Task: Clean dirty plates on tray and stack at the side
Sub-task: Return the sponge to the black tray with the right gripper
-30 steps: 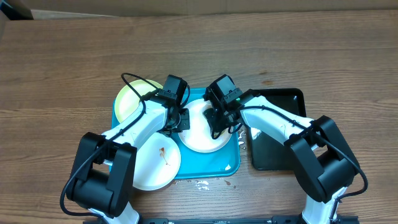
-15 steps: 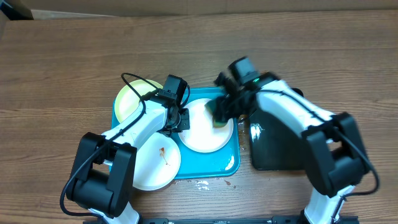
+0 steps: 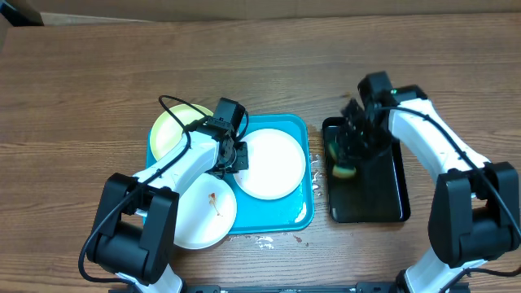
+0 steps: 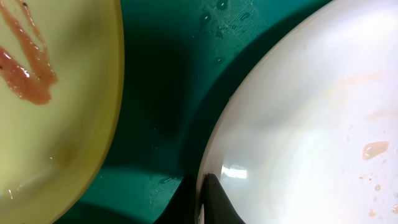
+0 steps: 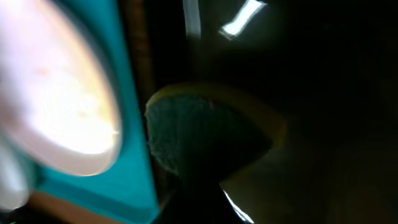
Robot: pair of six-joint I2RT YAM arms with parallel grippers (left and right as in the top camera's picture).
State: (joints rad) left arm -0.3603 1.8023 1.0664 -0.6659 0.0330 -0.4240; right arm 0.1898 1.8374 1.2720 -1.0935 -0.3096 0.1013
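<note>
- Looking down from overhead first: the middle white plate (image 3: 277, 167) sits in the turquoise tray (image 3: 285, 218). The left hand (image 3: 236, 156) is right at its left rim, with that arm reaching forward over the front white plate (image 3: 199, 216). The right hand (image 3: 346, 155) is well off to the plate's right, over the black tray (image 3: 383, 203), clamped on a sponge (image 3: 341, 167). So the left arm is clearly the nearer one.
- Left wrist view: the fingers are pinched tight on the plate's rim, and the plate spreads away up and to the right. It has a few faint orange spots on it. The yellow-green plate (image 4: 56, 124) is just beside it on the left, smeared red-brown, with a strip of tray showing between them, so they're apart.
- Right wrist view is pretty blurry. The sponge fills the middle, dark scrubby face toward the camera, over the black tray. The turquoise rim and the white plate are off to the left. My guess is the right hand has to swing left for any more scrubbing.
</note>
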